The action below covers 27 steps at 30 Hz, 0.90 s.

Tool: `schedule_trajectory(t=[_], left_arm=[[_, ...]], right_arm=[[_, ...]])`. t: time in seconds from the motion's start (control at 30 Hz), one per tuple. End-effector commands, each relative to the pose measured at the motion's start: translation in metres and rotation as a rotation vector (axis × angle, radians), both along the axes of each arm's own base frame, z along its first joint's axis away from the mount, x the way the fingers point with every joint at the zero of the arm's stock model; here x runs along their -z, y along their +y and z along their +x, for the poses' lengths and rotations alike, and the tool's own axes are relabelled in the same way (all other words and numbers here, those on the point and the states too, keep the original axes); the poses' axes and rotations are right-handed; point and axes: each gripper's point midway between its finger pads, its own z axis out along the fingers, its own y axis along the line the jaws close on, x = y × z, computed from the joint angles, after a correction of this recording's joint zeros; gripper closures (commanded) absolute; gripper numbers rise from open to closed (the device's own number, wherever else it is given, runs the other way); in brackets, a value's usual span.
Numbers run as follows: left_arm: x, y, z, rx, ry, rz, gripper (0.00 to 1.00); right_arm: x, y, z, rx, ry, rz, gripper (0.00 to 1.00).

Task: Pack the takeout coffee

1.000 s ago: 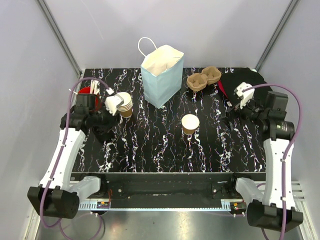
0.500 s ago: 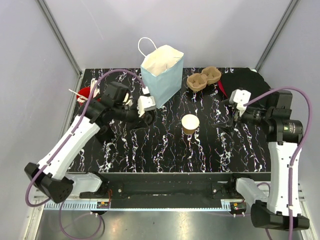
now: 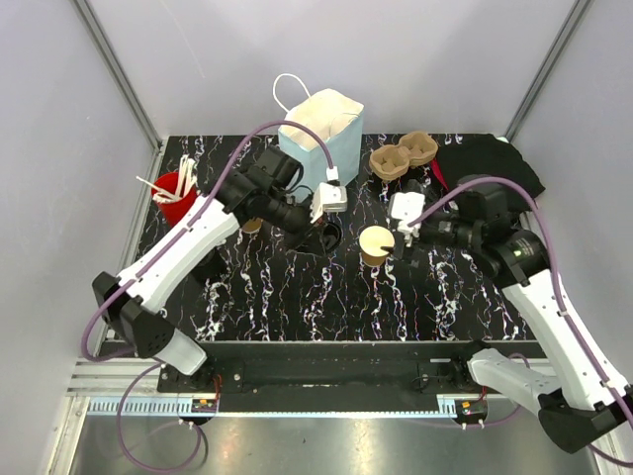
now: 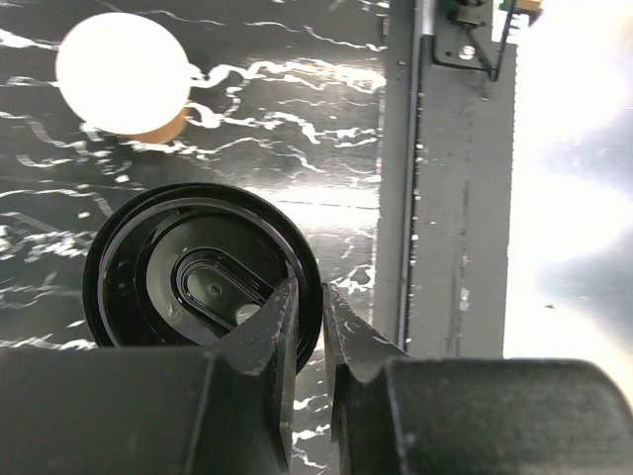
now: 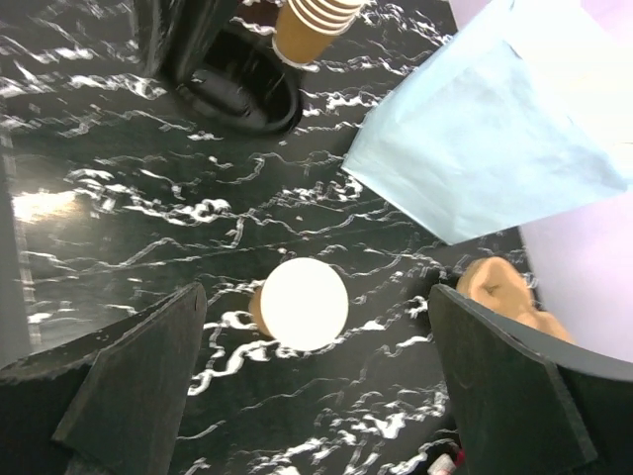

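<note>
With the lid (image 4: 188,262) pinched in the left tool (image 4: 309,299), centre it level over the cup (image 3: 377,243); the right tool (image 5: 316,293) gapes wide.

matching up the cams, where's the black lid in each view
Top external: black lid at centre, just left of the open cup.
Left wrist: lid lower left, rim pinched in the left claw.
Right wrist: lid upper left.
Shared landmark: the open cup.
</note>
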Motion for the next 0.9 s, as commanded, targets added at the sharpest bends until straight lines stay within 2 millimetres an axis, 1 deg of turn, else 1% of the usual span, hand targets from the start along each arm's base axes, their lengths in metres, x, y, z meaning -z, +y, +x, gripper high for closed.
schedule_trajectory(t=[0.0,0.03,0.13,0.2,0.27,0.37,0.4,0.53,0.7,0.87], left_arm=[[-0.014,-0.014,-0.012,0.08,0.066,-0.068,0.84],[-0.017,-0.018,-0.014,0.095,0.08,-0.084,0.84],[-0.017,-0.023,-0.017,0.124,0.127,-0.102,0.84],[-0.021,-0.026,-0.019,0.137,0.145,-0.116,0.84],[-0.025,-0.03,-0.019,0.15,0.166,-0.131,0.84],[-0.024,-0.034,-0.02,0.16,0.203,-0.136,0.84],[-0.027,-0.034,-0.02,0.161,0.206,-0.14,0.84],[-0.027,-0.038,-0.019,0.169,0.231,-0.146,0.84],[-0.027,-0.04,-0.02,0.177,0.25,-0.152,0.84],[-0.033,-0.041,-0.024,0.203,0.27,-0.175,0.84]], right_arm=[[0.0,0.007,0.025,0.06,-0.131,-0.074,0.0],[0.002,0.013,0.022,0.041,-0.134,-0.079,0.0],[0.003,0.025,0.02,0.008,-0.134,-0.088,0.0],[0.003,0.029,0.02,-0.001,-0.148,-0.102,0.0],[0.007,0.034,0.019,-0.015,-0.147,-0.123,0.0],[0.014,0.041,0.014,-0.048,-0.14,-0.146,0.0],[0.015,0.043,0.011,-0.061,-0.142,-0.151,0.0],[0.02,0.049,0.005,-0.091,-0.139,-0.169,0.01],[0.022,0.058,-0.007,-0.15,-0.119,-0.162,0.01],[0.029,0.066,-0.012,-0.186,-0.102,-0.168,0.0]])
